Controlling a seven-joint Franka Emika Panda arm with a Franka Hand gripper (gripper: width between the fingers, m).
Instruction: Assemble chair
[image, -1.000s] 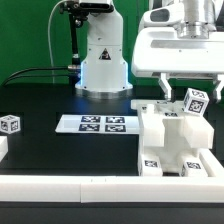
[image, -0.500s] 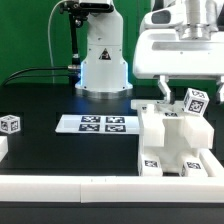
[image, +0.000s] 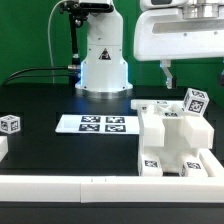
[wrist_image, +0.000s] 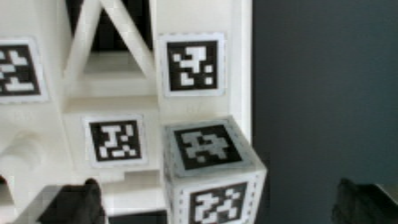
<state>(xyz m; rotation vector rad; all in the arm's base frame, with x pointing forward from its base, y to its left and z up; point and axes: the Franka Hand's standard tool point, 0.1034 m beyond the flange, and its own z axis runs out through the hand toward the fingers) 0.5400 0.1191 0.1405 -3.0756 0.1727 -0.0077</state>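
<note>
**Partly assembled chair and open tool.** The chair (image: 172, 142) is partly built from chunky white pieces that carry square black-and-white tags. It stands on the black table (image: 60, 155), toward the exterior view's right and near the front edge. A tagged block (image: 195, 101) sits tilted at the chair's upper far corner, touching the white piece beneath it. In the wrist view this block lies just beside a tall tagged slab (wrist_image: 192, 60).

The tool (image: 193, 72) hangs above the chair and apart from it, its fingers spread wide and holding nothing. The wrist view shows the dark fingertips (wrist_image: 71, 203) on either side of the block, with a gap on each side. Whether the block is seated on a peg cannot be judged from these views.

The marker board (image: 97, 124) lies flat at mid-table, to the exterior view's left of the chair. A loose tagged cube (image: 10, 124) rests well apart from the chair, near the exterior view's left margin. The white domed robot base (image: 103, 60) stands behind the marker board.
</note>
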